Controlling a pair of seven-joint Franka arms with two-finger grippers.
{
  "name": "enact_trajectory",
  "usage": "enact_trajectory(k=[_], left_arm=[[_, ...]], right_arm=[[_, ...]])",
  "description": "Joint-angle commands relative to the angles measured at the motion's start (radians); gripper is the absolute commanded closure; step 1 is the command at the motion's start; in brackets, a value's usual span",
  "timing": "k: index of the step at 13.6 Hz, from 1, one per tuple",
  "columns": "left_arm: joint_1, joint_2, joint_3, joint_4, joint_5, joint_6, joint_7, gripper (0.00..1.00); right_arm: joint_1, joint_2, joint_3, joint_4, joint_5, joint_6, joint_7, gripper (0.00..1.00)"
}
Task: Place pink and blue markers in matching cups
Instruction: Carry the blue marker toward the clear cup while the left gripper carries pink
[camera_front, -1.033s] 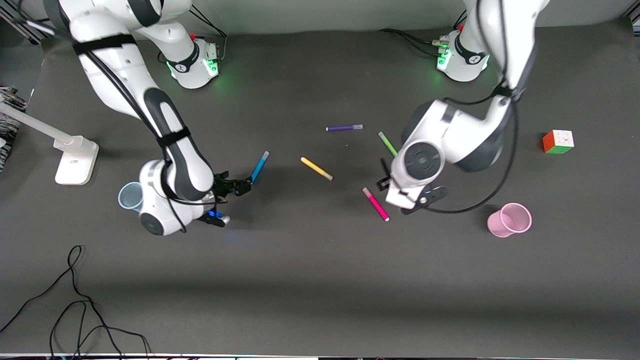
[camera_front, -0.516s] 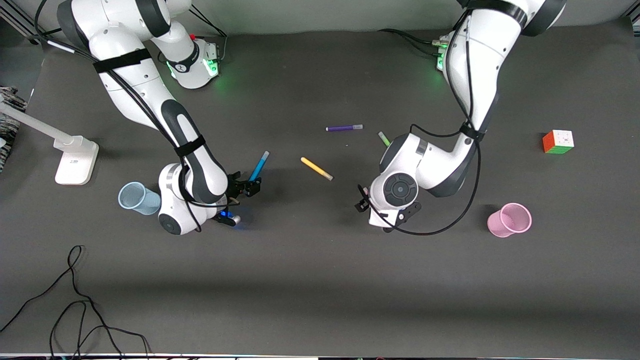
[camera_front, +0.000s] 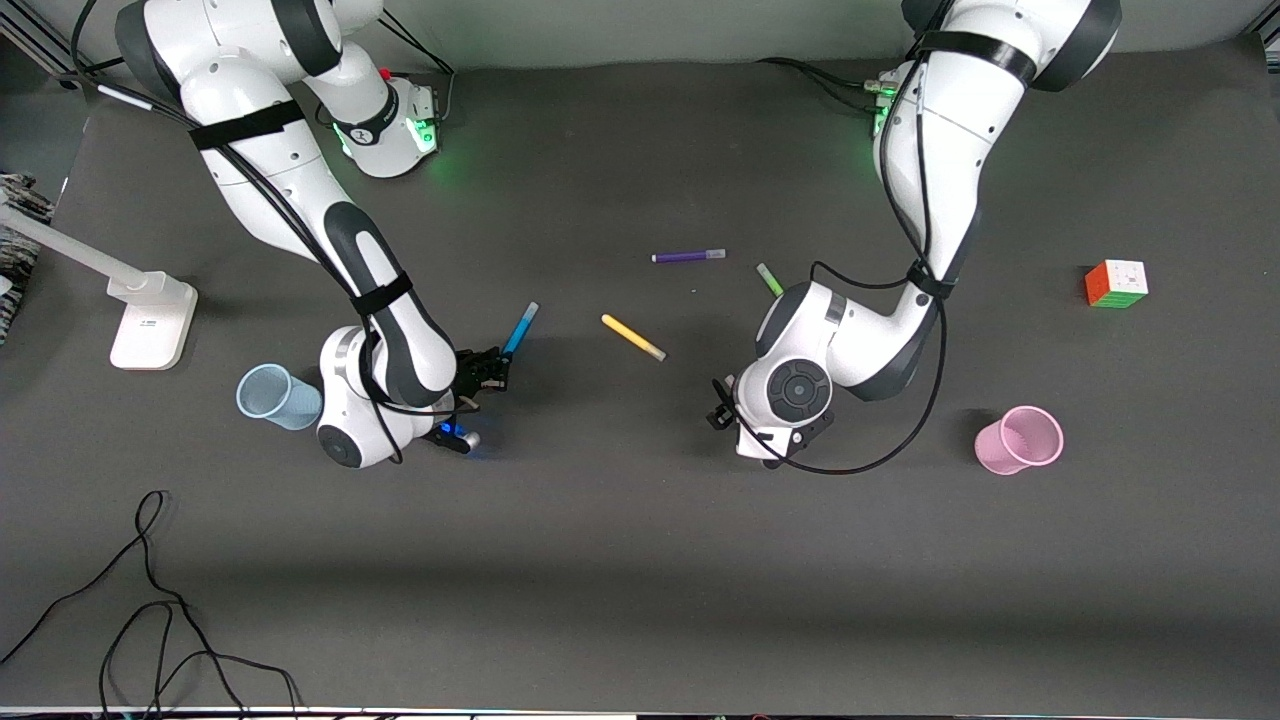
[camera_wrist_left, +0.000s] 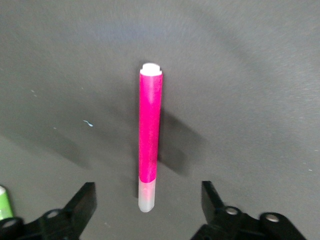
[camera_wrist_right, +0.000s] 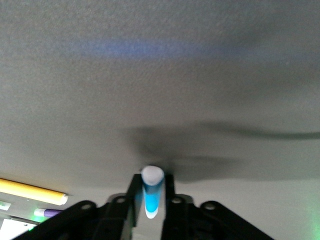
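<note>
Front view first: four markers show on the dark table (camera_front: 640, 560) — one blue marker (camera_front: 521, 326), one yellow marker (camera_front: 633, 337), one purple marker (camera_front: 688, 256) and the tip of one green marker (camera_front: 768, 279) poking out from under the left arm. Two cups stand well apart, the pale blue cup (camera_front: 268, 396) toward the right arm's end, the pink cup (camera_front: 1020, 439) toward the left arm's end. One colour cube (camera_front: 1116, 283) sits farther from the camera than the pink cup. The right gripper (camera_front: 492, 366) pinches the blue marker's lower end beside the blue cup. The left gripper (camera_front: 722, 408) is low over the table between the yellow marker and the pink cup.

Left wrist view: one pink marker (camera_wrist_left: 149, 136) lies flat on the table, its pale end between the wide-spread fingers (camera_wrist_left: 80, 206), which do not touch it.

Right wrist view: the narrow fingers (camera_wrist_right: 131, 200) clamp the blue marker, its pale end pointing out over the table.
</note>
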Motion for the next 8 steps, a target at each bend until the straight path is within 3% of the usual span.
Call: enact_trajectory(k=[1,5,8], left_arm=[[-0.014,-0.012,0.007,-0.046,-0.022,0.032,-0.019,0.25],[-0.012,-0.012,0.003,-0.061,-0.025,0.033,-0.019,0.53],[-0.010,-0.012,0.004,-0.063,-0.071,0.033,-0.008,0.79]], right_arm=[[0.004,0.013,-0.003,0.003,0.028,0.020,0.013,0.97],[-0.004,-0.056,-0.016,0.006,0.011,-0.030,0.017,1.00],[-0.008,-0.171,-0.056,0.004,-0.116,-0.087,0.010,1.00]])
